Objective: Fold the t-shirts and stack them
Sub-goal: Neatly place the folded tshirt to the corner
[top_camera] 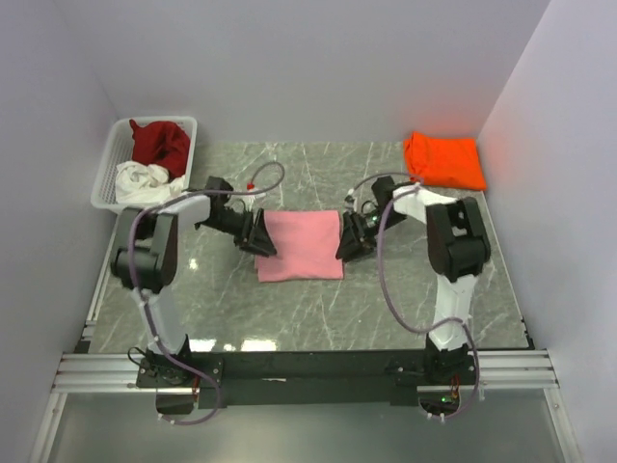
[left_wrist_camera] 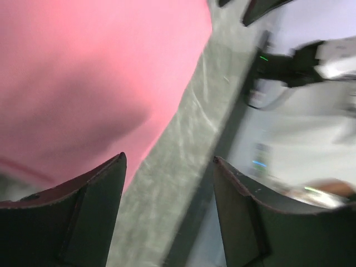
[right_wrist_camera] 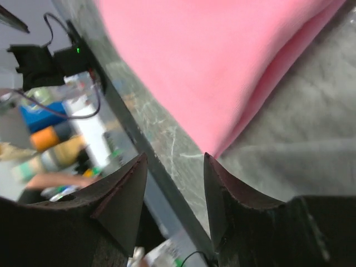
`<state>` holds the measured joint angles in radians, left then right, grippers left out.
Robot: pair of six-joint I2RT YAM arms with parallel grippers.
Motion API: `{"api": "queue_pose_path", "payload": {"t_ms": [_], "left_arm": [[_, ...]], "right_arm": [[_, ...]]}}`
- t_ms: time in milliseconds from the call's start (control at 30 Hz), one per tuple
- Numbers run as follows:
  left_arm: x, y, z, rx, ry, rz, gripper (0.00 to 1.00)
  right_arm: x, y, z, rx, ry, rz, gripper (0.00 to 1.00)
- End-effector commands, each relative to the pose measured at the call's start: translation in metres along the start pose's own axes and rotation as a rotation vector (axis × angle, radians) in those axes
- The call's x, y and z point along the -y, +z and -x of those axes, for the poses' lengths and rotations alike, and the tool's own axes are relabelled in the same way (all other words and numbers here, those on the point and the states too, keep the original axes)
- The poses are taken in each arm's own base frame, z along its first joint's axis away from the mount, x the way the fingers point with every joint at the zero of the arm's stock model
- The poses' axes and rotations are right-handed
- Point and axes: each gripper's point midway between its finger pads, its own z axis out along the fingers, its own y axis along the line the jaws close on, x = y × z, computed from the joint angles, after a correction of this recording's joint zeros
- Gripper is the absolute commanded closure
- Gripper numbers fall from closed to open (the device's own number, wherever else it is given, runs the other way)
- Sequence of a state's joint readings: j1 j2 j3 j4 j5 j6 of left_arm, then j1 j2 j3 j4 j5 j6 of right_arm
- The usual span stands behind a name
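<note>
Pink t-shirt [top_camera: 300,245] soft matt cloth; table [top_camera: 318,309] glossy grey marble-look.

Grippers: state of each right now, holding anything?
Left gripper: open, holding nothing, at the pink t-shirt's edge.
Right gripper: open, holding nothing, at the opposite edge of that shirt.

The grey marbled surface [top_camera: 318,309] carries a folded pink t-shirt [top_camera: 301,246] at its middle. A folded orange t-shirt [top_camera: 445,160] lies far right, a white basket [top_camera: 108,178] far left.
</note>
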<state>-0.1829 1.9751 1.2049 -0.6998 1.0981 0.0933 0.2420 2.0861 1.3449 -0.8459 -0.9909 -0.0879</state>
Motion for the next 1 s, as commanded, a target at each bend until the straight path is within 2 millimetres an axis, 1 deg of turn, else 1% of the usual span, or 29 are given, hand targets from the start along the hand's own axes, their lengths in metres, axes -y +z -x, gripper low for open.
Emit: {"api": "queue_pose_path", "payload": {"t_ms": [0, 33, 67, 100, 133, 167, 200, 233, 267, 300, 333, 367, 400, 433, 467, 500, 533, 567, 600, 667, 700, 767, 833, 967], "left_arm": [[0.053, -0.042, 0.058, 0.222, 0.447, 0.180, 0.32], [0.059, -0.045, 0.065, 0.258, 0.524, 0.232, 0.33], [0.054, -0.050, 0.074, 0.284, 0.625, 0.350, 0.34], [0.062, -0.052, 0.070, 0.304, 0.720, 0.408, 0.35], [0.078, -0.039, 0.076, 0.325, 0.862, 0.427, 0.35], [0.085, -0.044, 0.080, 0.360, 0.984, 0.513, 0.36], [0.085, -0.019, 0.062, 0.313, 1.067, 0.503, 0.36], [0.093, -0.012, 0.067, 0.330, 1.205, 0.525, 0.36], [0.084, -0.006, 0.061, 0.317, 1.250, 0.578, 0.36], [0.092, 0.014, 0.051, 0.285, 1.330, 0.554, 0.36], [0.093, 0.022, 0.048, 0.277, 1.374, 0.564, 0.37], [0.092, 0.031, 0.051, 0.284, 1.436, 0.572, 0.37], [0.097, 0.044, 0.046, 0.268, 1.480, 0.576, 0.37], [0.098, 0.052, 0.045, 0.263, 1.525, 0.581, 0.38], [0.094, 0.064, 0.044, 0.249, 1.549, 0.580, 0.38], [0.098, 0.077, 0.038, 0.232, 1.581, 0.569, 0.39], [0.097, 0.085, 0.035, 0.218, 1.597, 0.565, 0.39], [0.093, 0.096, 0.032, 0.189, 1.612, 0.561, 0.42], [0.099, 0.109, 0.027, 0.188, 1.645, 0.538, 0.44], [0.097, 0.123, 0.023, 0.173, 1.678, 0.535, 0.48], [0.102, 0.130, 0.019, 0.176, 1.703, 0.514, 0.48], [0.098, 0.143, 0.014, 0.150, 1.725, 0.498, 0.50], [0.098, 0.154, 0.009, 0.128, 1.749, 0.472, 0.52], [0.085, 0.172, 0.005, 0.057, 1.754, 0.455, 0.55]], "right_arm": [[-0.047, -0.059, 0.027, 0.244, -0.221, -0.065, 0.48], [-0.041, -0.063, 0.024, 0.283, -0.191, -0.108, 0.48], [-0.042, -0.070, 0.025, 0.325, -0.187, -0.133, 0.46], [-0.049, -0.081, 0.027, 0.383, -0.228, -0.164, 0.46], [-0.044, -0.082, 0.023, 0.397, -0.215, -0.190, 0.46], [-0.038, -0.085, 0.023, 0.421, -0.183, -0.233, 0.46], [-0.038, -0.091, 0.024, 0.450, -0.182, -0.251, 0.45], [-0.025, -0.091, 0.020, 0.460, -0.129, -0.292, 0.45], [-0.020, -0.092, 0.019, 0.468, -0.110, -0.309, 0.44], [-0.019, -0.095, 0.018, 0.491, -0.107, -0.323, 0.44], [-0.013, -0.096, 0.014, 0.498, -0.077, -0.335, 0.43], [-0.007, -0.101, 0.015, 0.519, -0.058, -0.360, 0.42], [-0.006, -0.103, 0.013, 0.528, -0.047, -0.369, 0.42], [-0.004, -0.103, 0.011, 0.530, -0.024, -0.369, 0.42], [-0.003, -0.107, 0.010, 0.546, -0.014, -0.369, 0.41], [-0.002, -0.108, 0.010, 0.558, -0.007, -0.369, 0.41], [0.001, -0.107, 0.008, 0.562, 0.026, -0.370, 0.41], [0.002, -0.107, 0.009, 0.569, 0.037, -0.365, 0.41], [0.003, -0.109, 0.010, 0.577, 0.049, -0.354, 0.41], [0.007, -0.108, 0.009, 0.582, 0.086, -0.347, 0.39], [0.009, -0.107, 0.009, 0.581, 0.099, -0.342, 0.39], [0.008, -0.104, 0.010, 0.577, 0.116, -0.312, 0.39], [0.005, -0.101, 0.010, 0.569, 0.131, -0.286, 0.38], [0.005, -0.097, 0.011, 0.566, 0.149, -0.257, 0.38]]}}
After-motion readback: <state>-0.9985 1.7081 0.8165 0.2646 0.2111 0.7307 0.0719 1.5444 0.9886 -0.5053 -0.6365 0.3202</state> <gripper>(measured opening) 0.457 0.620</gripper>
